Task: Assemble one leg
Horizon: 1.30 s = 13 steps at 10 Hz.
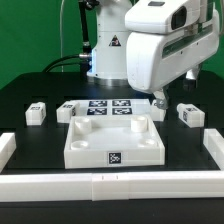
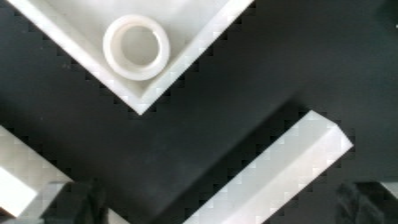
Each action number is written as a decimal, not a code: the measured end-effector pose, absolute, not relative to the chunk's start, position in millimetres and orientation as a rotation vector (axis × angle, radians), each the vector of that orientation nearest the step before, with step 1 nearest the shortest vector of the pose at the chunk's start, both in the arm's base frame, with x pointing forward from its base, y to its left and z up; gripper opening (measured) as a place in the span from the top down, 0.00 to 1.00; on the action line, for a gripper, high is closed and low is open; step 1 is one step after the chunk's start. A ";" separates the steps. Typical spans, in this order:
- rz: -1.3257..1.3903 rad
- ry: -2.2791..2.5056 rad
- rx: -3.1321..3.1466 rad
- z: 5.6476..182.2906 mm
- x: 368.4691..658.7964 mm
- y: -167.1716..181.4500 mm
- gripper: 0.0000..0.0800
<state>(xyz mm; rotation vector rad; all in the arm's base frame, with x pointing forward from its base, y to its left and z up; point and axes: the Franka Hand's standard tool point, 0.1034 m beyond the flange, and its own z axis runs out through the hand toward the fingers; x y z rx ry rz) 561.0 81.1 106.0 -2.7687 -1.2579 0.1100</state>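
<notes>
pincer (image 1: 156, 100) spread over panel (image 1: 110, 146) corner; leg (image 1: 188, 115) nr.

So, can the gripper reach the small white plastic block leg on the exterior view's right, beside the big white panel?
Probably yes. The leg stands alone on the black table, apart from the white square panel, with nothing over it. The gripper hangs close by, jaws open.

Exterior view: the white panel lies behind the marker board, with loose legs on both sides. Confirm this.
One thing is wrong: the exterior view shows the white panel in front of the marker board, nearer the camera, not behind it. Loose legs do lie on both sides.
</notes>
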 end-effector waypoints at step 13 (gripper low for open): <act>0.119 -1.237 -2.765 106.2 561.5 81.1 0.19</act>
